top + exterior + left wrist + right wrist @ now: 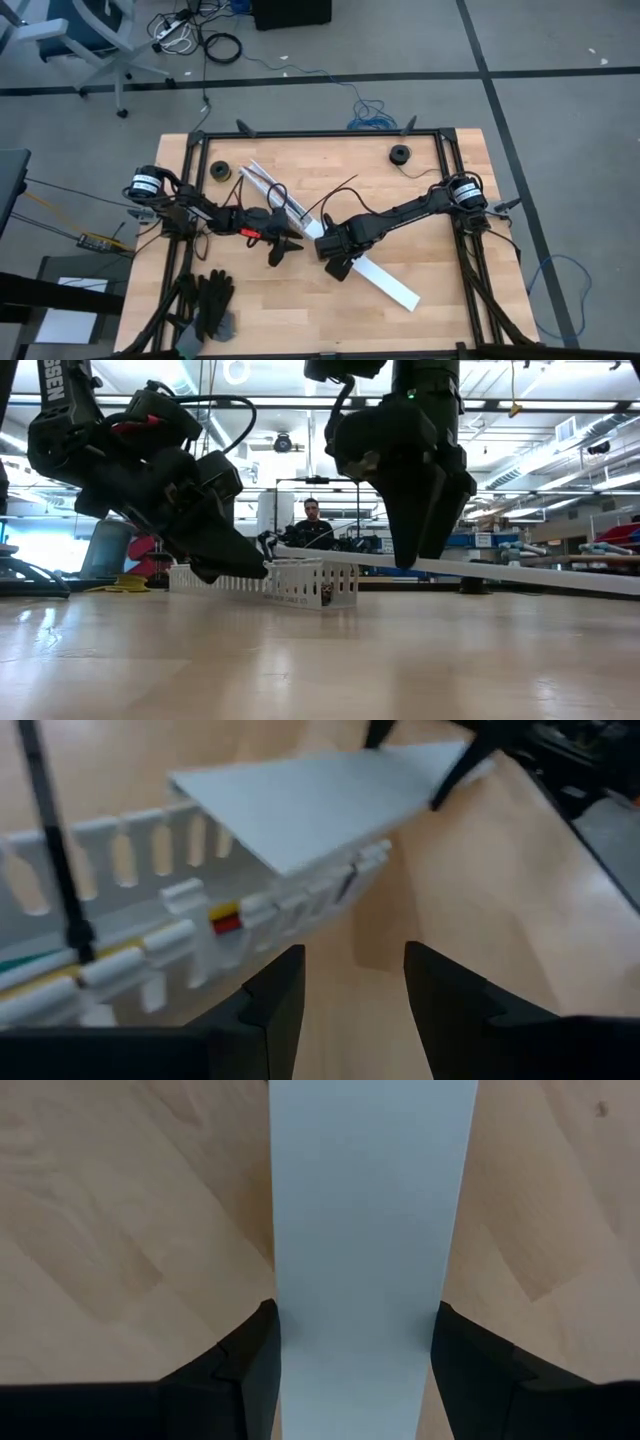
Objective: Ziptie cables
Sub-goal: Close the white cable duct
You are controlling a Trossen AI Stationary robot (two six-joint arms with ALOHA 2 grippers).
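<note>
White plastic fills the nearest view: the right pincer (355,1370) has its two dark fingers closed against the edges of a flat white cover strip (370,1230), which it holds raised over the wooden surface (120,1230) at a slant, one end up by the channel. Taking the long slotted white channel (285,203) as the landmark, this strip runs from the channel's near end out toward the front of the surface, and the right pincer grips it just beyond that end. The left pincer (345,995) hovers just beside the channel's near end on the other side, its fingers partly apart with nothing between them. Inside the channel lie the cables (225,916), thin wires showing yellow, red and a trace of green between the slotted fingers of the wall; a thin black ziptie (55,850) stands up across them farther along. These wires look light, limp and slippery, likely to splay if pinched at one point, so a hold would best be taken where they already run bunched together in the channel, near the ziptie. Farther off on the surface sit a dark roll (219,172) and another (401,154) beyond the channel's far end, with black gloves (210,300) at the front left edge.
</note>
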